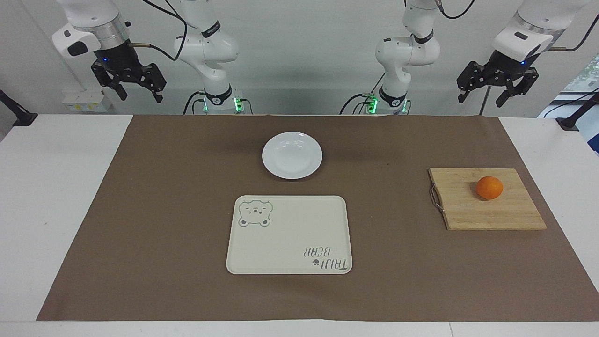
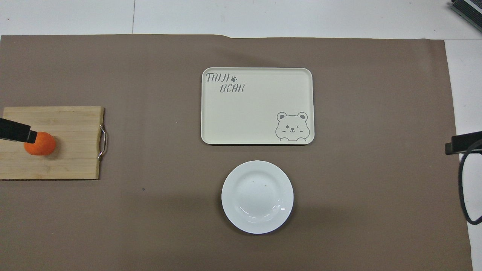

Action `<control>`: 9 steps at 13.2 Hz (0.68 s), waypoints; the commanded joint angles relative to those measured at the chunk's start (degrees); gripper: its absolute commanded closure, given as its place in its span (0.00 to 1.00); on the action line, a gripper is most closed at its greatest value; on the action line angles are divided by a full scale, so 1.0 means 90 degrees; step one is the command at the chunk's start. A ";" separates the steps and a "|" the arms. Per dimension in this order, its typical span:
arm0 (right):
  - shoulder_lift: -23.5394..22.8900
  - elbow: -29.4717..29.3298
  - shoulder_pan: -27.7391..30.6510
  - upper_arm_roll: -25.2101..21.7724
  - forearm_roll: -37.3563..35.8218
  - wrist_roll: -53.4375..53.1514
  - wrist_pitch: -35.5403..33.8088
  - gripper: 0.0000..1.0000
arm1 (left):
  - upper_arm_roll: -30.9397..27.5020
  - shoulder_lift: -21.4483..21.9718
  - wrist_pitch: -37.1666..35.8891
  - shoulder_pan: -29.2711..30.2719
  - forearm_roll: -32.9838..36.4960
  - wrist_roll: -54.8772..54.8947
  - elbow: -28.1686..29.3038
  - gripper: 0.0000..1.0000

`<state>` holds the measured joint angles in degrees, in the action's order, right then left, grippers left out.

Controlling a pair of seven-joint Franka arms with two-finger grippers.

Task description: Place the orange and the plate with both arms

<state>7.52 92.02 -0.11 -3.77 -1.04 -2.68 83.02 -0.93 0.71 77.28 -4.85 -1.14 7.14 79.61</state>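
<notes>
The orange [image 1: 489, 187] [image 2: 39, 145] rests on a wooden cutting board [image 1: 486, 213] toward the left arm's end of the table. The white plate [image 1: 292, 155] [image 2: 257, 197] lies empty on the brown mat at the table's middle, nearer to the robots than the cream bear tray [image 1: 290, 234]. My left gripper [image 1: 482, 100] hangs open, high in the air at its own end of the table, holding nothing. In the overhead view its tip overlaps the orange without touching it. My right gripper [image 1: 140, 96] hangs open and empty, high at the right arm's end.
The tray [image 2: 256, 105] is empty. The cutting board [image 2: 67, 150] has a metal handle on the side that faces the tray. A brown mat [image 1: 164, 210] covers most of the white table. A black cable loops at the right arm's end in the overhead view.
</notes>
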 commanded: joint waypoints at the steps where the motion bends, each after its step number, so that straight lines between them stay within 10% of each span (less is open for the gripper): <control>1: -0.0074 -0.0108 0.0051 0.0029 0.0056 0.0044 -0.0015 0.00 | -0.0004 0.0106 0.0017 -0.0028 -0.0020 -0.0061 0.0091 0.00; 9: -0.0074 -0.0108 0.0051 0.0029 0.0056 0.0044 -0.0025 0.00 | 0.0006 0.0057 0.0482 0.0050 -0.0020 -0.0071 0.0071 0.00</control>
<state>7.52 92.02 -0.11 -3.77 -1.04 -2.68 83.02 -0.79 0.71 78.48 -4.84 -1.14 6.90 79.60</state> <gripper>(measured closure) 0.000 0.000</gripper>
